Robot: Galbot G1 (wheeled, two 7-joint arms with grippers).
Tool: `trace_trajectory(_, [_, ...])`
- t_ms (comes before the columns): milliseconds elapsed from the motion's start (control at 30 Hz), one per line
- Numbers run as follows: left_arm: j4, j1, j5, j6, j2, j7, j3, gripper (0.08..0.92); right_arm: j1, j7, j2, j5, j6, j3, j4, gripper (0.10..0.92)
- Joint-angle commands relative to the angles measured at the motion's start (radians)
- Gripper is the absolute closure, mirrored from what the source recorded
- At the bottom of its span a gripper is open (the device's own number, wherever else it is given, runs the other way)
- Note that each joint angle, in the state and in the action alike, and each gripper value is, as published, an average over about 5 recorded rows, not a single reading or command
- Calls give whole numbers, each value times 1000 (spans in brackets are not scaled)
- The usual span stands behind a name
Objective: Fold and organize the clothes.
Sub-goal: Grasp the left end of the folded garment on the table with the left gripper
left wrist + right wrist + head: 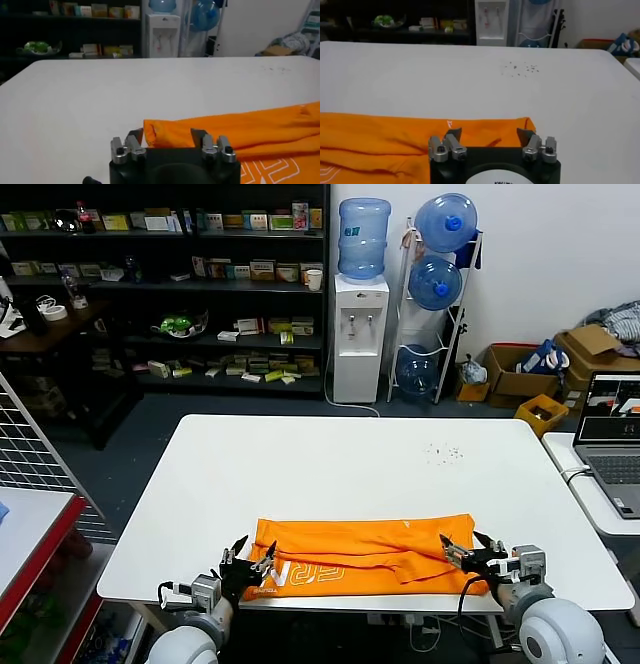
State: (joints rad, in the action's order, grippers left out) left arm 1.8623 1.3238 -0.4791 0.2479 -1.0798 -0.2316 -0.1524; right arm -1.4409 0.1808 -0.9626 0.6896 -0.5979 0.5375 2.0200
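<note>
The orange T-shirt (365, 554) lies folded into a long band along the near edge of the white table (340, 464), with white lettering showing at its front left. My left gripper (248, 561) is open at the shirt's left end, fingers spread over the fabric edge (170, 134). My right gripper (465, 549) is open at the shirt's right end, its fingers astride the fabric (485, 131). Neither holds anything.
A laptop (615, 434) sits on a side table at the right. A wire rack and red-edged table (35, 524) stand at the left. Shelves, a water dispenser (360, 334) and boxes lie beyond. Small dark specks (440, 452) mark the table's far right.
</note>
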Motion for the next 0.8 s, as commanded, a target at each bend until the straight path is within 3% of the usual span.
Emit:
trace_trajectory(33, [-90,4,24,-52,-71,18,-13,237,-41,-10,-18,-16,10,30,10,210])
trace_trajectory(167, [-132,-7,28,-62,-87,20,-11,183,-43,-10,-22,-18,11,28,9,203])
trace_trajectory(433, [-149,-12,31,-64,-92,11,1,186,-46,-10,-24,-19,14,27,6,203])
trace_trajectory(800, [-158,-25,31,-61,-93,-6,4,472,-52,-14,-31,-27,23,22,-4,203])
